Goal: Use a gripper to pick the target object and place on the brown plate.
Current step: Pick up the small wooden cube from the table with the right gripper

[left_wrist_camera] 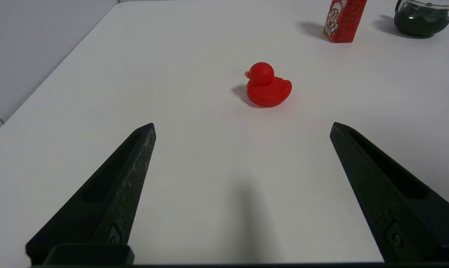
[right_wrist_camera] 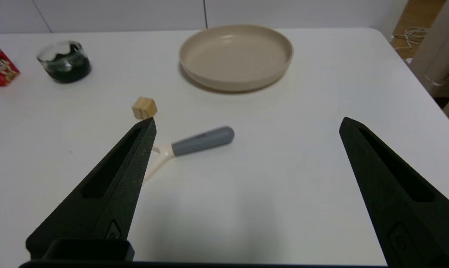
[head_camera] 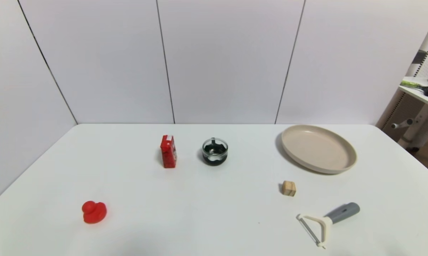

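Tan wood marks the target object point(head_camera: 288, 188), a tiny cube with a darker stripe that sits on the white table point(head_camera: 214, 227), between the brown plate point(head_camera: 318, 148) farther back and a grey-handled peeler point(head_camera: 326, 224) nearer the robot, apart from both. Nothing lies on the plate yet, so the task appears to be at its very start: the approach to the cube has only just begun. Neither arm shows in the head view. From its wrist camera, the right gripper point(right_wrist_camera: 246, 124) hangs above the near right part of the table with its fingers spread wide and nothing between them; the cube point(right_wrist_camera: 144, 108) lies ahead of it and off to one side, just past one fingertip in that view. The left gripper point(left_wrist_camera: 243, 126) is likewise wide open and empty, facing a red duck point(left_wrist_camera: 268, 86), with a red carton point(left_wrist_camera: 343, 18) and a dark glass bowl point(left_wrist_camera: 421, 16) beyond. The right arm looks the better placed. The next move probably calls for swinging it over the cube, lowering so the fingers straddle it without nudging the peeler, then closing.
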